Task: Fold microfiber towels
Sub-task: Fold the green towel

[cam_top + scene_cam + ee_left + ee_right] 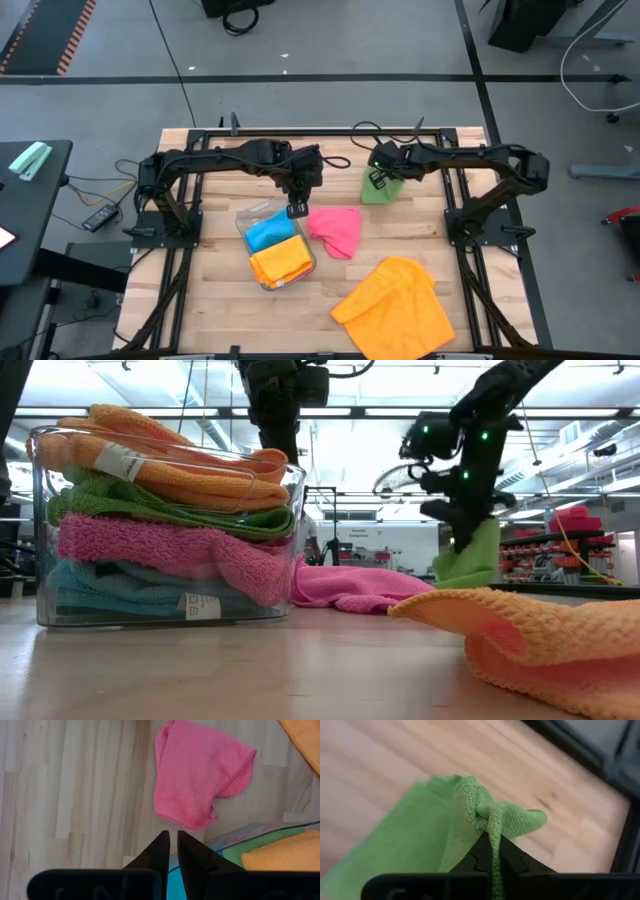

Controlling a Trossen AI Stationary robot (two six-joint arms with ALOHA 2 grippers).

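A green microfiber towel (380, 190) hangs at the table's far side, bunched in my shut right gripper (377, 179). My left gripper (297, 209) hovers over the far rim of a clear tray (245, 218). Its fingers (161, 849) are shut to a thin slit with nothing between them. Just beyond the tray a crumpled pink towel (197, 772) lies flat on the wood. A rumpled orange towel (395, 305) lies at the near right. Folded orange, green, pink and blue towels (165, 530) are stacked in the tray. My right gripper pinches a bunched fold of the green towel (492, 827) between its two fingers, several layers gathered together. The fingers slant down from above. The towel hangs slack below them (468, 560), and its lower end seems to rest on the table.
A black frame rail (620, 805) runs along the table's far right edge, close to the green towel. Bare wood lies between the pink and orange towels (340, 275) and along the near left (210, 310). A workshop with shelves shows beyond the table.
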